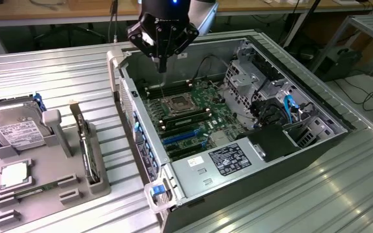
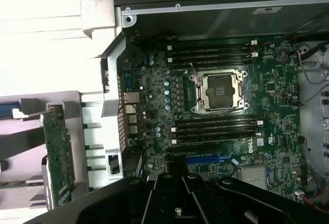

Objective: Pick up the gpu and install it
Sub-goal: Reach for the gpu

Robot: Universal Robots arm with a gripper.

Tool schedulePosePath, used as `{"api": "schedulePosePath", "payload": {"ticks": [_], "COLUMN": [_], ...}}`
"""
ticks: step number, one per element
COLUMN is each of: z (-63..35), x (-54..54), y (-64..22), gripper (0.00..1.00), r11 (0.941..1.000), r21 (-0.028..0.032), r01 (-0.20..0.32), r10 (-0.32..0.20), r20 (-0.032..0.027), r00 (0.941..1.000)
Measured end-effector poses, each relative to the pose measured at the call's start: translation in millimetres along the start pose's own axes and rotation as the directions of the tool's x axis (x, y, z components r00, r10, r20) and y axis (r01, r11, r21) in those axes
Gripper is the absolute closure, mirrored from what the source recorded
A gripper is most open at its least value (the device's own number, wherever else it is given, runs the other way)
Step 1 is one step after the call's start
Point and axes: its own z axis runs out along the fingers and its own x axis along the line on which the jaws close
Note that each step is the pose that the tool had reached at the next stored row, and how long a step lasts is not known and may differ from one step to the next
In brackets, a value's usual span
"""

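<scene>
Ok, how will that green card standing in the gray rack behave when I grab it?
The card is a thin flat board, so probably stiff and fairly light. It stands on edge in a slot of the rack, so it may tip or bind if pulled at an angle. Its face carries small exposed parts, likely fragile if squeezed.

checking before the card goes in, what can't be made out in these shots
Graphics card, exterior view: stands edge-on in the grey rack, so its faces barely show.
Motherboard slots, wrist view: the shut tool covers part of them.
Power supply label, exterior view: print too small to read.
</scene>
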Motion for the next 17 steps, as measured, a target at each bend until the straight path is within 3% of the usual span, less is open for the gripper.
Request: {"api": "schedulePosePath", "payload": {"ticks": [17], "z": [-0.4], "x": [18.1], "y": [-1.9], "gripper": [0.89], "r11": [1.0], "r21": [-0.0001], "r01": [0.0], "r10": [0.0], "r20": [0.0001], "r00": [1.0]}}
